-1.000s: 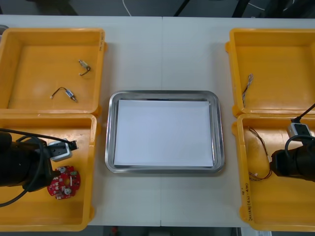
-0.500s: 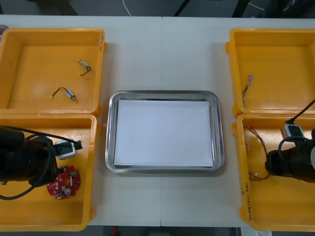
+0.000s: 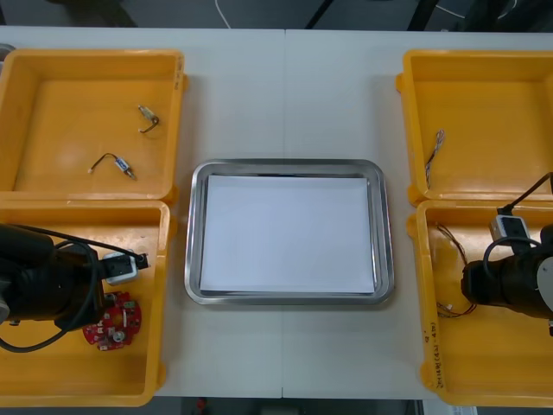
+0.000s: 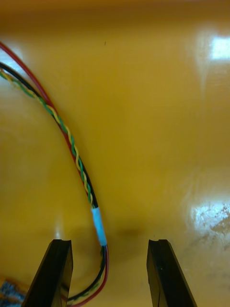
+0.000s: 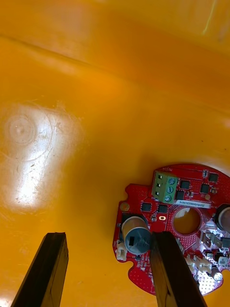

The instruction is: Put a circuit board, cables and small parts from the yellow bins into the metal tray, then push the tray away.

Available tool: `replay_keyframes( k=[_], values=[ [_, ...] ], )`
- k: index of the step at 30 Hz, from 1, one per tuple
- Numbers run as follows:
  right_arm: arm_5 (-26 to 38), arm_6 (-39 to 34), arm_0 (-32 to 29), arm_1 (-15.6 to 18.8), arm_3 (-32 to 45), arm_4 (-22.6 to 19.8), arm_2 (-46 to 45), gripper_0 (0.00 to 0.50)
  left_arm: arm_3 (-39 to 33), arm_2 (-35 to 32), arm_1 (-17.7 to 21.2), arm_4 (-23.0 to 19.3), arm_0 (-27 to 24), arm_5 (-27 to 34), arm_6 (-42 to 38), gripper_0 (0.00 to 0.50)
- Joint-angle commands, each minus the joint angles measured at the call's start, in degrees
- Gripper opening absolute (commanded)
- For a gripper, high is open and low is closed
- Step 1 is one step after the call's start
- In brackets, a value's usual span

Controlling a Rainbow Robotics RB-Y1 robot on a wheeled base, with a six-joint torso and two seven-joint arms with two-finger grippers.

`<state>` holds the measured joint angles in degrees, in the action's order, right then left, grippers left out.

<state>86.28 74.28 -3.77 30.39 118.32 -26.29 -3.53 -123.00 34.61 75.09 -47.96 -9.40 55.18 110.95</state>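
Note:
A round red circuit board (image 3: 112, 322) lies in the near-left yellow bin (image 3: 160, 259). My left arm (image 3: 43, 285) hangs over it. Close above the bin floor, my left gripper (image 5: 110, 276) is open, and one finger (image 5: 172, 273) overlaps the edge of the circuit board (image 5: 182, 225); most of the board lies outside the gap. A red and yellow cable (image 3: 451, 259) rests in the near-right yellow bin (image 3: 423, 259) under my right arm (image 3: 510, 285). My right gripper (image 4: 108, 276) is open, and the cable (image 4: 98, 228), with its pale blue sleeve, runs between the fingers, close to one of them.
The metal tray (image 3: 195, 233), white inside, sits mid-table between the bins. The far-left bin (image 3: 173, 86) holds two small metal parts (image 3: 149, 118) (image 3: 112, 164) with short wires. A thin twisted cable (image 3: 434, 147) lies in the far-right bin (image 3: 406, 104).
My left arm has shifted right, over the circuit board. My right arm has slid left toward the cable. Neither the board nor the cable has moved.

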Motion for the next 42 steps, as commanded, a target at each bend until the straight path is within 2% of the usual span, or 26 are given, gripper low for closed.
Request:
replay_keyframes(
  k=[1,8,9,10,11,21,35,36,37,39,42],
  values=[
    [-1.8,-0.3,-1.3,-0.8,-1.4,0.1,0.8,0.445,1.2,2.6,-0.8,0.9,-3.3,-0.7,2.5,0.5],
    [-1.6,-0.5,-1.6,-0.8,-1.4,-0.1,0.8,0.447,2.0,2.7,-2.0,1.3,-3.6,-0.7,2.5,0.5],
    [-1.6,-0.5,-1.7,-0.8,-1.4,-0.3,0.8,0.445,2.0,2.6,-2.2,1.3,-3.7,-0.7,2.5,0.433],
    [-1.6,-0.5,-1.8,-0.8,-1.4,-0.3,0.8,0.445,2.0,2.6,-2.4,1.3,-3.7,-0.7,2.5,0.153],
    [-1.6,-0.5,-1.9,-0.8,-1.4,-0.3,0.8,0.444,2.2,2.7,-2.6,1.3,-3.8,-0.7,2.5,0.003],
    [-2.3,-0.8,-1.9,-0.8,-1.4,-0.5,2.0,0.445,1.9,2.4,-2.2,0.8,-3.8,-0.7,2.2,0.0],
    [-3.0,-0.2,-2.0,-0.8,-1.4,0.3,2.9,0.447,1.5,-3.0,-0.3,-1.9,-3.0,1.0,2.2,0.0],
    [-3.0,-0.2,-2.1,-0.8,-1.5,0.3,2.9,0.33,1.4,-3.9,-0.3,-2.0,-2.5,1.2,2.2,0.0],
    [-3.0,-0.2,-2.2,-0.8,-1.4,0.2,2.9,0.278,1.3,-4.6,-0.3,-2.1,-2.2,1.4,2.3,0.0],
    [-3.2,-0.2,-2.3,-0.8,-1.4,0.2,2.9,0.0,0.6,-7.6,-0.3,-2.5,-0.3,2.4,2.3,0.0],
    [-3.5,0.1,-2.4,-0.8,-1.4,0.2,2.9,0.0,-1.1,-12.0,-0.7,-2.9,1.8,5.5,2.2,0.0]
  ],
)
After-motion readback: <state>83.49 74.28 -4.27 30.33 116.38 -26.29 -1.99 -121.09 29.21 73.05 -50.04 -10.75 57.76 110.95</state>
